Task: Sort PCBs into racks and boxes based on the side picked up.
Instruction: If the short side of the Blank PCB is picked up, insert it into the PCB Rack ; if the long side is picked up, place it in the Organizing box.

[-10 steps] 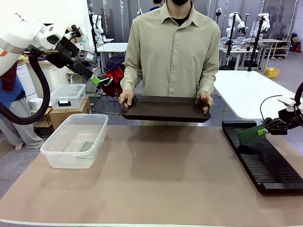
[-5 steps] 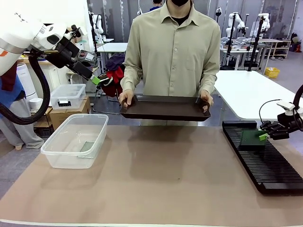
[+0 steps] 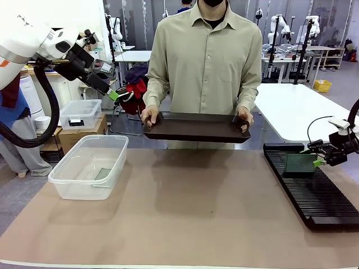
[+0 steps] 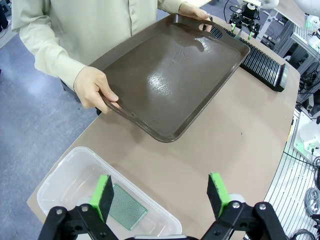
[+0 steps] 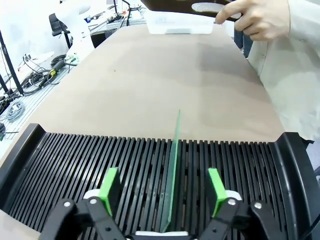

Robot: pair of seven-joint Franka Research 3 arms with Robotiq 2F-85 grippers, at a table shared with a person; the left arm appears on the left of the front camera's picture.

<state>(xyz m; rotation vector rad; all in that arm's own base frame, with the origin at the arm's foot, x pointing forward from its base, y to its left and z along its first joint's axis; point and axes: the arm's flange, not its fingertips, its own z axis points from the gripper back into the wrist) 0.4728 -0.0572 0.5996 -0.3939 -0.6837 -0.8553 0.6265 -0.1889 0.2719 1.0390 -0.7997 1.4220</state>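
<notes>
Board number one is standing on edge in a slot of the black rack, right between the right claw's green pads, which are spread apart and not touching it. The risk I see: it's a thin, stiff green sheet held up by nothing but a narrow groove, so if a pad clips it as the arm backs off, it could tip or hop into the next slot. The rack itself is a long ribbed plastic thing, lots of parallel fins, raised ends.

The other board, green with a fine dot-grid face, lies flat on the bottom of the clear tub, a glossy see-through box with rounded rim. The left claw hangs high over it, pads wide apart, holding nothing.

Person's hands hold a dark brown tray, smooth and shiny, over the bench's far edge. Looks empty, so sorting seems about done.
</notes>
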